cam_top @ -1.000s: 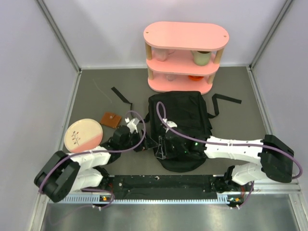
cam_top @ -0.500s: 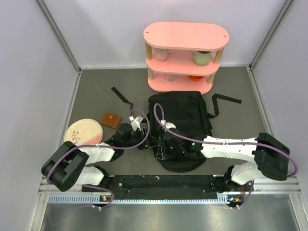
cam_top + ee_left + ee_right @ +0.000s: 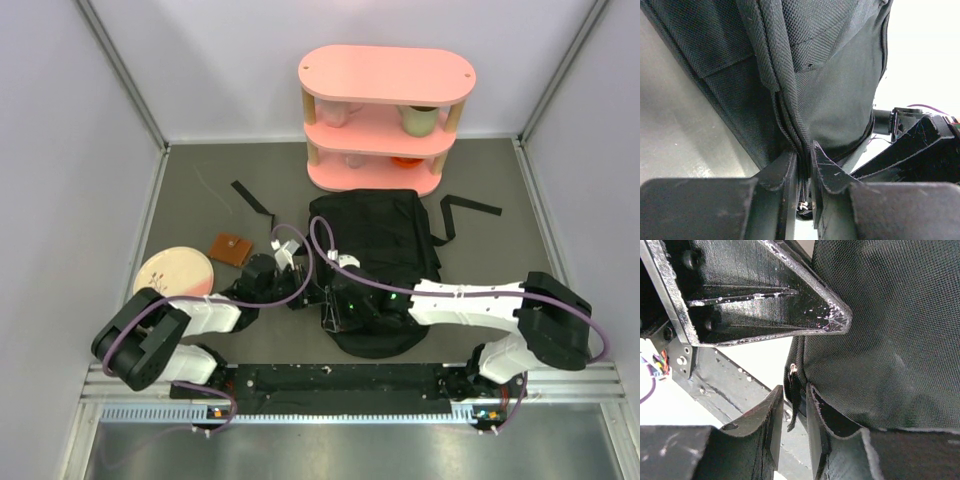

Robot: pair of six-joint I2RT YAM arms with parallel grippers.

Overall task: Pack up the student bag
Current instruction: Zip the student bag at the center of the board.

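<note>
Jaws of left end effector (image 3: 802,152) now pinching student bag (image 3: 840,90).

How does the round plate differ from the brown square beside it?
The plate is round and larger, the brown square four-cornered and smaller. The plate is pink and cream with a sprig drawing, the brown square plain. Both lie flat left of the bag.

Orange item (image 3: 405,161) mostly hidden under pink shelf (image 3: 388,72) tier, student bag (image 3: 840,75) cropped in both wrist views
</note>
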